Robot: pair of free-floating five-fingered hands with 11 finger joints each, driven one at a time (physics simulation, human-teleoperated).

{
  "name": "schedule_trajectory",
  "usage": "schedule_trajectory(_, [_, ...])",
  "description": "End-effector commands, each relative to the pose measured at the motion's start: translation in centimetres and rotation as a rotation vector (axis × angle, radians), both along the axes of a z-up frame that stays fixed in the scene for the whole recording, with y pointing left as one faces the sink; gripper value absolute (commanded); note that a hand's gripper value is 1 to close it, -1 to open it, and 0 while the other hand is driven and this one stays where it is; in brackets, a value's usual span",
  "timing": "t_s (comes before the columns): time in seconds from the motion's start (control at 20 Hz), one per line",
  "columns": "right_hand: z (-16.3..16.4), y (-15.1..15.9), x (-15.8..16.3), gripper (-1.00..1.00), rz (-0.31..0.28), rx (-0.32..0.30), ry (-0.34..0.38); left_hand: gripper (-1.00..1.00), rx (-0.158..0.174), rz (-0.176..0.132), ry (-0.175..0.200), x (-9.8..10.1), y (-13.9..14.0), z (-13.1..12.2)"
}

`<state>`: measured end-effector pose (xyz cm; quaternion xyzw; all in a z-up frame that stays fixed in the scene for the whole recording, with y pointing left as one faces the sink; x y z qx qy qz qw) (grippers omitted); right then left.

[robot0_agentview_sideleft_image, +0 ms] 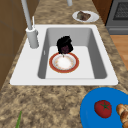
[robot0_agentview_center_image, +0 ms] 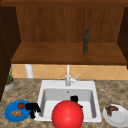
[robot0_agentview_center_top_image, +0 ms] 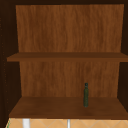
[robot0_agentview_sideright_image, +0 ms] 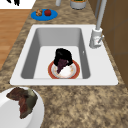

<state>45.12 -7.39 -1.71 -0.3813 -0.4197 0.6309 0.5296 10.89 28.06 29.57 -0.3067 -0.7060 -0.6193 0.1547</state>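
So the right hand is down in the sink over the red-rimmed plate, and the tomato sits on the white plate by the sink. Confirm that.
Not quite. The right hand is indeed down in the sink over the red-rimmed plate, but the tomato sits on the blue plate, beside the left hand. The front view shows it. The white plate holds a dark brown piece of food.

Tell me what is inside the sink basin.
In the sink lies a red-rimmed plate with a pale centre. The right hand hangs over its far edge, fingers curled down toward it. That hand covers part of the plate, so contact cannot be told.
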Motion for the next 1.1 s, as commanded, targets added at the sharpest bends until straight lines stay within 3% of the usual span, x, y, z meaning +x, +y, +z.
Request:
schedule_trajectory(0.0, [3.1, 0.1, -1.2, 1.00, -0.006, 0.032, 0.000, 0.00, 0.000, 0.000, 0.000, 0.0, 0.0, 0.0])
schedule_trajectory(1.05, [19.3, 0.5, -17.9, 1.00, 0.001, 0.054, -0.069, 0.00, 0.000, 0.000, 0.000, 0.0, 0.0, 0.0])
